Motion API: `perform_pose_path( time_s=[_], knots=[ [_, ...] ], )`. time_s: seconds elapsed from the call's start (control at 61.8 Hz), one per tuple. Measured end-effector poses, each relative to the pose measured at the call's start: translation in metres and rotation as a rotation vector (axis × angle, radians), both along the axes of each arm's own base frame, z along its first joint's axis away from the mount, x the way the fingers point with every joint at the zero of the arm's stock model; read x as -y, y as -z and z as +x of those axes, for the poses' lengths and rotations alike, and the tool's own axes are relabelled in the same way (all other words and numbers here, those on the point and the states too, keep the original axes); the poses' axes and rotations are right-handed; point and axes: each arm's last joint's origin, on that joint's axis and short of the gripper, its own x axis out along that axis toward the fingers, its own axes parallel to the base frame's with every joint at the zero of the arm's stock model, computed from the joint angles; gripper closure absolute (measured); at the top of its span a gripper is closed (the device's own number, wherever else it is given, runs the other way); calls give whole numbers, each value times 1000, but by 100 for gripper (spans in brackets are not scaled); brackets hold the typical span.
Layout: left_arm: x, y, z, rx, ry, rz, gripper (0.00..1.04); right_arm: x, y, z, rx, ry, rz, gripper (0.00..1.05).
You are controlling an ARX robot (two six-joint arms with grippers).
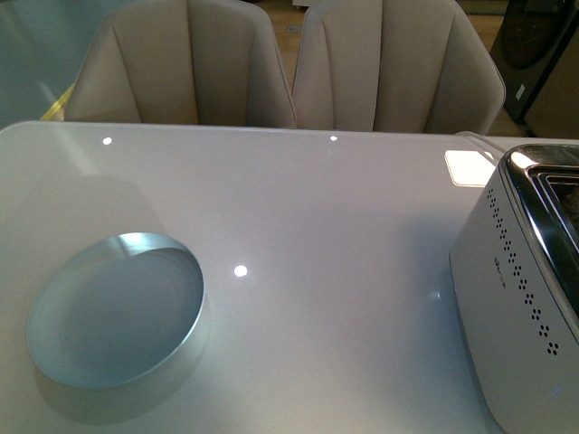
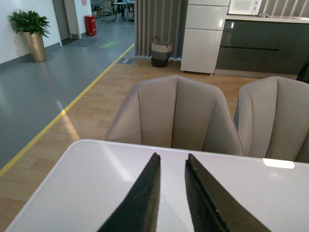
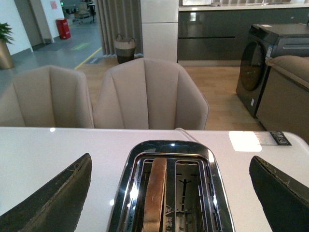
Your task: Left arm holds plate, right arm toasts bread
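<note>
The plate (image 1: 116, 312) lies flat on the white table (image 1: 317, 235), on the robot's left side, well apart from the toaster (image 1: 520, 298) at the right edge of the front view; neither arm appears in that view. The left gripper (image 2: 172, 162) is held above the bare table surface with its two black jaws close together, separated only by a narrow gap, and nothing lies between them; the plate is not visible in the left wrist view. The right gripper (image 3: 171, 166) is positioned directly over the toaster (image 3: 171, 188), its jaws spread wide, one on each side of the chrome top, and it holds nothing. The bread (image 3: 155, 193) stands on edge in one of the two toaster slots, with its crust edge showing at the slot opening; the other slot shows only its wire guides. Two beige chairs (image 1: 194, 63) stand behind the far edge of the table.
</note>
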Motion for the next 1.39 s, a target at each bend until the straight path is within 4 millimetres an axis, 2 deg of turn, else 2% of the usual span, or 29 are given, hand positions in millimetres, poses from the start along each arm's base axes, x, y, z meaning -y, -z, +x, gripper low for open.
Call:
perform_pose_path(
  time_s=[0.065,0.097,0.437,0.939,1.392],
  knots=[
    [0,2,-9,2,2,3,100,0,0,0,0,0,0,9],
    [0,3,-16,2,0,5,102,0,0,0,0,0,0,9],
    [0,20,-49,-12,0,7,102,0,0,0,0,1,0,9],
    [0,12,-77,17,0,8,102,0,0,0,0,1,0,9],
    [0,10,-92,23,0,8,102,0,0,0,0,1,0,9]
  ],
)
